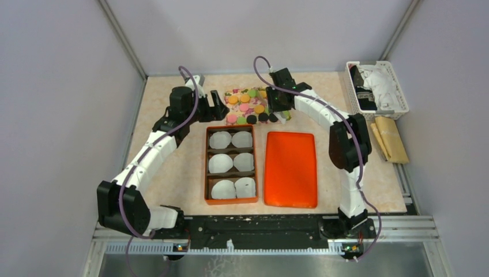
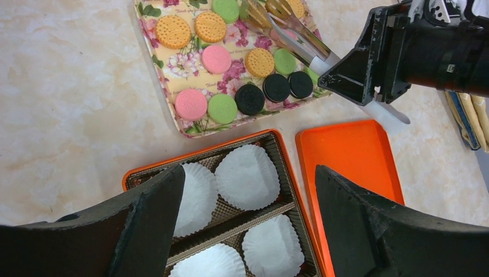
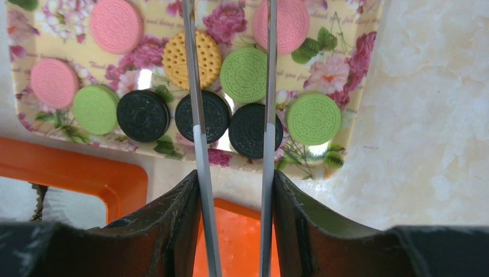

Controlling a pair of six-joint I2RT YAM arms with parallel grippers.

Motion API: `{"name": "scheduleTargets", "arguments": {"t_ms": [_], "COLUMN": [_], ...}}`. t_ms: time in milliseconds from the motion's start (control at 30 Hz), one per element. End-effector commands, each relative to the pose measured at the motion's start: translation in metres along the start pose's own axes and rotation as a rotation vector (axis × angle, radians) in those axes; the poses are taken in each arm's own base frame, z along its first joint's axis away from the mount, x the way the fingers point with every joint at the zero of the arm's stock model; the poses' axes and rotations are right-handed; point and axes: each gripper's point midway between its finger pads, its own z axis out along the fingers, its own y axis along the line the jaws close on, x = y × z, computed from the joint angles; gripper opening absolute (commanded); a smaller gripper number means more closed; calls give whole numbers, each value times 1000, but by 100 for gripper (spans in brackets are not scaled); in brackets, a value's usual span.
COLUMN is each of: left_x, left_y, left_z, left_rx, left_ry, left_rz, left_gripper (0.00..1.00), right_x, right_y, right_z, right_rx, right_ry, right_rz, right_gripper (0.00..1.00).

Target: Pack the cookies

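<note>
All cookies (image 1: 249,107) (image 2: 217,59) (image 3: 244,75) flat on floral tray (image 1: 229,92) (image 2: 164,72) (image 3: 352,63) at far side of table: orange, pink, green, black, in loose rows, blacks along near edge. R gripper (image 1: 279,101) (image 3: 235,179) clamped on metal tongs (image 2: 300,40) (image 3: 199,144), above tray's near-right part. Tong arms apart, crossing over a black & an orange cookie; tips past frame top in R wrist view, so contact w/ any cookie can't be told. L gripper (image 1: 213,107) (image 2: 249,173) hovering by tray's left edge, just beyond far end of orange box (image 1: 206,167) (image 2: 196,156); fingers spread wide, nothing between. In box: six white paper cups (image 1: 232,139) (image 2: 248,176), 2 per row, 3 rows. Just R of box, flat on table: orange lid (image 1: 290,168) (image 2: 346,150). Far R: white basket (image 1: 398,98) w/ cloth inside.
</note>
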Motion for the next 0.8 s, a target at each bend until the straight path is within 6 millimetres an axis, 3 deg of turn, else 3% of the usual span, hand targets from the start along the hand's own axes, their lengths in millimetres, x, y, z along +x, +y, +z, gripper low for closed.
{"name": "scheduleTargets", "arguments": {"t_ms": [0, 133, 233, 500, 767], "left_x": [-3, -2, -3, -8, -2], "left_y": [-1, -1, -1, -1, 11], "left_z": [0, 0, -1, -5, -2], "left_rx": [15, 16, 17, 6, -42], "left_ry": [-12, -9, -12, -28, -12], "left_rz": [5, 5, 1, -13, -48], "left_gripper": [89, 89, 89, 86, 83], "right_x": [-12, -6, -8, -33, -43], "right_y": [10, 7, 5, 16, 31], "right_z": [3, 8, 3, -39, -87], "right_rx": [13, 38, 66, 63, 35], "right_ry": [-17, 13, 2, -111, -202], "right_rz": [4, -11, -22, -52, -81], "right_gripper": [43, 39, 27, 0, 0]}}
